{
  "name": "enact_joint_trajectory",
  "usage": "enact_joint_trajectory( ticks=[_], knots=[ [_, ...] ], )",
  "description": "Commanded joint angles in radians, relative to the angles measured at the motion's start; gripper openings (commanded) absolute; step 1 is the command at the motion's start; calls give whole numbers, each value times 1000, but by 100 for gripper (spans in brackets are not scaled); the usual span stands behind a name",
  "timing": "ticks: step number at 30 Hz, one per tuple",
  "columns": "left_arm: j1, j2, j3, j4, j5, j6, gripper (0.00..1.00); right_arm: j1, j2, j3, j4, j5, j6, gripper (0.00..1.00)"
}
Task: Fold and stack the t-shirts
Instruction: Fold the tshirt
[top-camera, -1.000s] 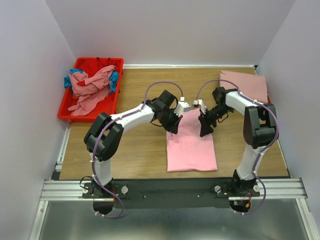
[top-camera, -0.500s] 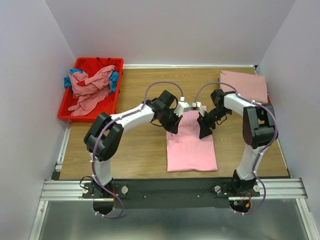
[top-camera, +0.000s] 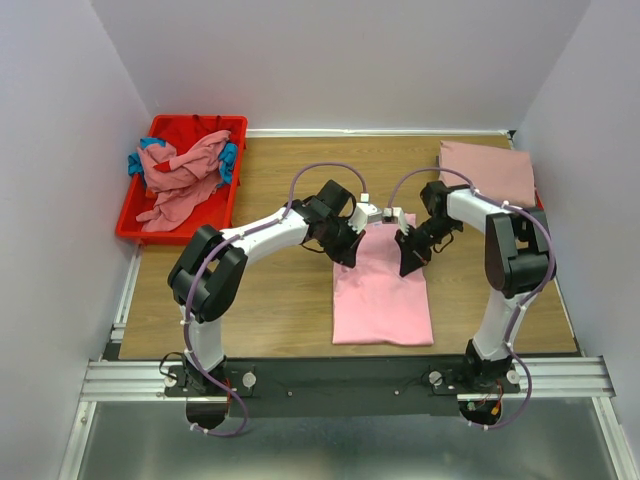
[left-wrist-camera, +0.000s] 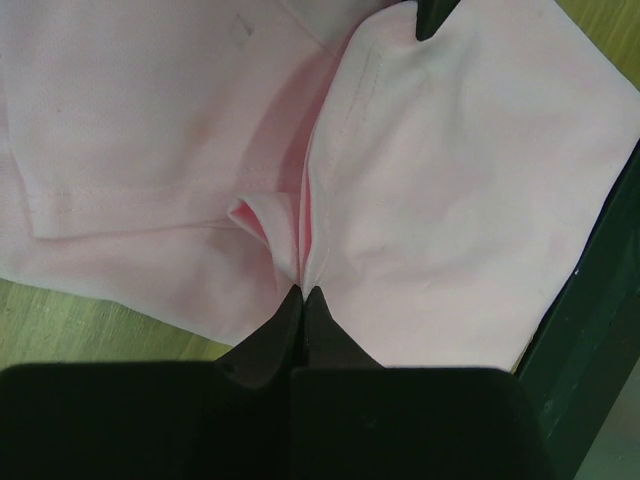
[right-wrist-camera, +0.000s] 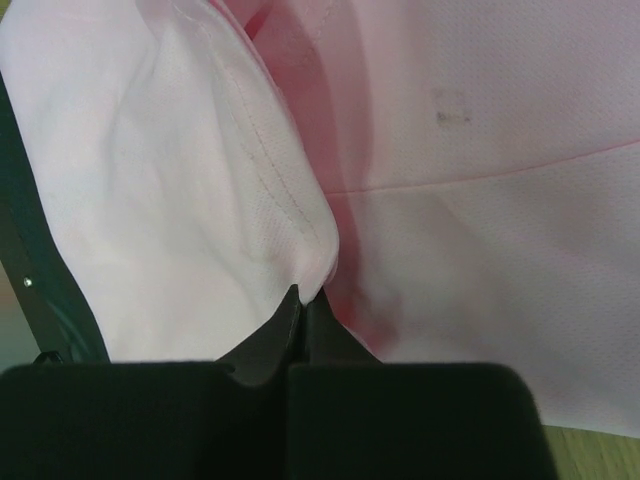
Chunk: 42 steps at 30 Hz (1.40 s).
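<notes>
Top external view catches us mid-fold, left gripper (top-camera: 347, 257) and right gripper (top-camera: 407, 267) each clamped partway down the pink t-shirt (top-camera: 383, 295) lying flat on the table (top-camera: 280, 190), so next we likely lift together and carry the cloth toward the near hem.

The right gripper (right-wrist-camera: 303, 298) has its black jaws pressed together on a raised fold of the pink t-shirt (right-wrist-camera: 480, 200) — a stitched hem curves up from the pinch. The wooden table (right-wrist-camera: 600, 455) shows at bottom right.
</notes>
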Motion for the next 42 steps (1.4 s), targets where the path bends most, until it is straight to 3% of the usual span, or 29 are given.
enact_joint_trajectory(
  ticks=[1,20,29,42],
  knots=[
    [1,-9,-7,15,19,-6,0,6,-47,9,-6,-5,17,0],
    [-36,-208,-142,38,70,-116,0,18,-389,-85,-155,-56,16,1],
    [-149,-326,-212,52,38,-227,0,58,-541,-155,-196,-88,42,0],
    [-284,-553,-326,89,-25,-409,0,58,-741,-100,-320,-119,10,0]
  ],
)
